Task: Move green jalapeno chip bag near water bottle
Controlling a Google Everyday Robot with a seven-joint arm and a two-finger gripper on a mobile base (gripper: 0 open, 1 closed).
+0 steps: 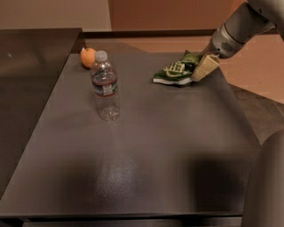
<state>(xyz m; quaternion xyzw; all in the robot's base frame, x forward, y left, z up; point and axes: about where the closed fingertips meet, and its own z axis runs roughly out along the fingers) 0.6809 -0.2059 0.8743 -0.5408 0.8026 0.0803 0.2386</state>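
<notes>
Noted: chip bag [175, 73] lay upper right of frame on tabletop [168, 146], well apart from water bottle [105, 86]. I had hand [205, 68] at its right edge, presumably to grasp; grip state I could not tell.

I see a dark grey table [146, 146] filling the frame, tan floor [253, 66] at upper right and a brown wall [168, 13] along the top. The gripper [202, 72] sits at upper right.
</notes>
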